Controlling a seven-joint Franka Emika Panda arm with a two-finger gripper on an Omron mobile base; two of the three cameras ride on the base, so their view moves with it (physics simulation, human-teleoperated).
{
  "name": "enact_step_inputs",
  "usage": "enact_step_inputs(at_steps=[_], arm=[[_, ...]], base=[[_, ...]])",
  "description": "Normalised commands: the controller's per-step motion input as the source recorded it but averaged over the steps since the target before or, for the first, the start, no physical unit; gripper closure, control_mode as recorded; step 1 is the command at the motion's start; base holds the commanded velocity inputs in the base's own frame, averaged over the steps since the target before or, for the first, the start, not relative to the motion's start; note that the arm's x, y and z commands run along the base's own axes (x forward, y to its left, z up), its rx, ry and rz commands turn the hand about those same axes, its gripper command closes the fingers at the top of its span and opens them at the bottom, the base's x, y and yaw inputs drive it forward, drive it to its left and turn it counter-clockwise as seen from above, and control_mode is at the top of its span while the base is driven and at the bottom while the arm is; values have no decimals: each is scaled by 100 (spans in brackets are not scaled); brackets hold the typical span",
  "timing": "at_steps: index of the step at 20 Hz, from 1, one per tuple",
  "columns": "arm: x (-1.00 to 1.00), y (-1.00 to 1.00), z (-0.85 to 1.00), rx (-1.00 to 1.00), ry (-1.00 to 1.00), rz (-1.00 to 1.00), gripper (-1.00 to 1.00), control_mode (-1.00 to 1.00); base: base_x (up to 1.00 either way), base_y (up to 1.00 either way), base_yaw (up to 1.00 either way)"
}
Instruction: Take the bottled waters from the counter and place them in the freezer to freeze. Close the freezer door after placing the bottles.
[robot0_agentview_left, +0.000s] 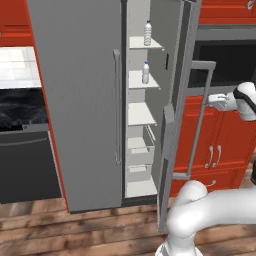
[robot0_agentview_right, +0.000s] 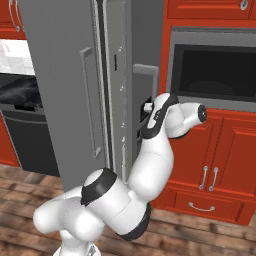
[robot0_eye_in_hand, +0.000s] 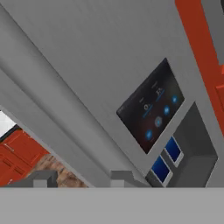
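The freezer door (robot0_agentview_left: 172, 145) stands ajar, its edge jutting toward the red cabinets (robot0_agentview_left: 220, 145), with the gripper (robot0_agentview_left: 210, 100) open at its handle (robot0_agentview_left: 199, 125). Both bottled waters (robot0_agentview_left: 147, 33) stand upright inside the freezer (robot0_agentview_left: 140, 115), one each on the two upper shelves.

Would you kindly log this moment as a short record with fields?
bottled waters: two, upper bottle and lower bottle, each upright on its own freezer shelf
freezer door: open, swung out to the right
end effector: open at the door handle
left door: closed
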Motion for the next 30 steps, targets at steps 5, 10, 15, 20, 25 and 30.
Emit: enact_step_inputs(at_steps=[5, 10, 15, 20, 25, 30], arm=[[78, 100, -1, 0, -2, -9, -100, -100], [95, 100, 0, -1, -1, -13, -100, -100], [98, 100, -4, -3, -1, -14, -100, -100], [42, 100, -28, -17, -14, -8, -100, -100], [-79, 100, -72, -34, -38, 4, -100, -100], [-16, 75, -12, -5, -12, 2, -100, -100]], base=[[0, 0, 0], [0, 0, 0], [0, 0, 0], [0, 0, 0], [0, 0, 0], [0, 0, 0]])
